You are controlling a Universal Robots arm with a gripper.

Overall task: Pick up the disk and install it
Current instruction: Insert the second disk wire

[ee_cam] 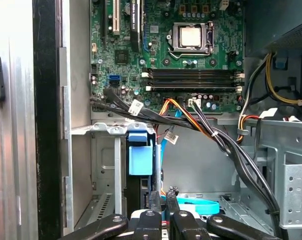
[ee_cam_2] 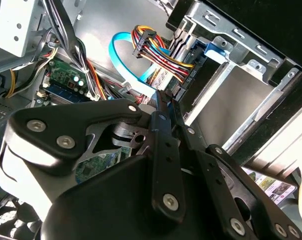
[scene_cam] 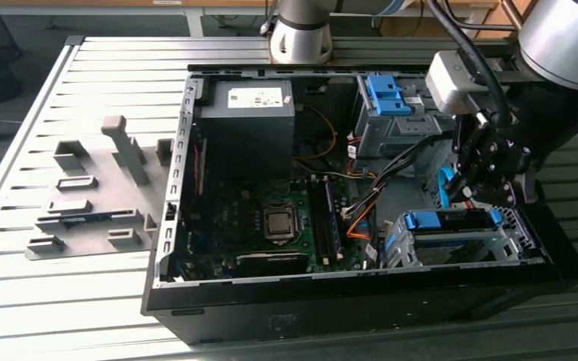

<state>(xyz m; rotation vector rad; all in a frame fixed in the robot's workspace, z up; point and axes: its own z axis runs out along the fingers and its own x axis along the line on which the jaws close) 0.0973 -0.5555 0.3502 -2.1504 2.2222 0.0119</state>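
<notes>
Looking at the exterior view, you find the pincer (scene_cam: 470, 189) hanging over the near right corner of the open computer case (scene_cam: 349, 304). The disk (scene_cam: 450, 220) lies just below it, at about 7 o'clock. The disk sits in the metal drive cage (scene_cam: 409, 252), apparently slotted in already. Its blue rail faces up and its long axis runs roughly from 9 to 3 o'clock across that view. In the first wrist view the blue rail of the disk (ee_cam: 141, 157) stands close beside the fingertips (ee_cam: 154, 200). I cannot tell whether they touch it. The pincer (ee_cam: 163, 199) looks closed, its two fingers drawn almost together with something thin most likely held between them. The second wrist view (ee_cam_2: 166, 100) agrees. Mind the cable bundle (scene_cam: 364, 204) crowding in from 9 o'clock, and the light blue flat cable (ee_cam: 195, 205) looping just beside the fingertips; both are near enough to snag. Farther off, at 11 o'clock, a bare blue bracket (scene_cam: 384, 94) tops the upper cage. The grey power supply box (scene_cam: 249, 113) lies well apart at 10 o'clock, and the circuit board (scene_cam: 269, 218) fills the case floor. Grey holders (scene_cam: 88, 203) stand on the bench (scene_cam: 78, 308) outside the case.
</notes>
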